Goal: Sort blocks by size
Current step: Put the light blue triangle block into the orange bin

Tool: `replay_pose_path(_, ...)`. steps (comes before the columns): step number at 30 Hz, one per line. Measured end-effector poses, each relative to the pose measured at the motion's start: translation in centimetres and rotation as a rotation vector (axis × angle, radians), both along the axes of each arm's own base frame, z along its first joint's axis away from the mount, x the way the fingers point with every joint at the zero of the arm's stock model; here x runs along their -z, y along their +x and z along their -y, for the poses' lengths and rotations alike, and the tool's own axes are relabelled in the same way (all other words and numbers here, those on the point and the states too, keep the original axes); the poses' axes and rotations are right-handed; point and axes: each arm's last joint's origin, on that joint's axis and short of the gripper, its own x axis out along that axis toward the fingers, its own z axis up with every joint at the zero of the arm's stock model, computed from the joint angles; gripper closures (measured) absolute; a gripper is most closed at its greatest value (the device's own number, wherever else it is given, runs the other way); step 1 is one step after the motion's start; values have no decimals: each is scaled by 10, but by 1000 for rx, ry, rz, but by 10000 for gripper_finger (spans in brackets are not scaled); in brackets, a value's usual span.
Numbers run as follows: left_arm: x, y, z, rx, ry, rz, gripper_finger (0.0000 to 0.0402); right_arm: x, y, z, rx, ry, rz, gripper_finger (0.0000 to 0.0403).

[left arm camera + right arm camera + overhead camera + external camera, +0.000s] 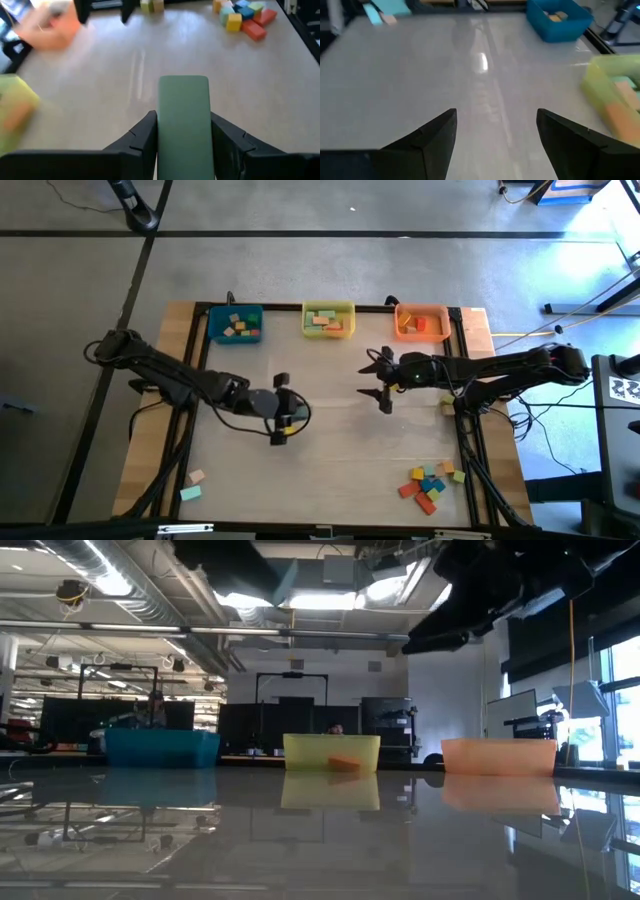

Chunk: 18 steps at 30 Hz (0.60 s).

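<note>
green block point(183, 120) base hidden, left end effector point(183, 145)

Bright ceiling strip lights point(320, 600) and a sunlit window point(620, 670) flood the room, leaving a white glare streak on the glossy pale counter point(482, 62). In the wrist views the far plastic bins smear into soft blur.

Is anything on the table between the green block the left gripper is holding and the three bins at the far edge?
Nothing visible. The left gripper holds the green block, and the table between it and the bins looks bare.
</note>
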Motion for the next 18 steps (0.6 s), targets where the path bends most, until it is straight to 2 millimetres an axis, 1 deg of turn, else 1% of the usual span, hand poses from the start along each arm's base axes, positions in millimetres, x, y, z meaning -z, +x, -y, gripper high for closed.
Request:
replay_pose_path(4,-3,5,-8,-1,41,36,280,1,9,-1,-18,84,53,130)
replay_pose_path(9,-6,12,-18,-52,138,82,280,8,25,-2,45,284,116,130)
replay_pose_path(12,1,20,-23,-89,239,76,279,14,34,-2,76,370,144,130)
replay_pose_path(18,25,38,-31,-138,422,0,281,20,46,-2,77,473,198,130)
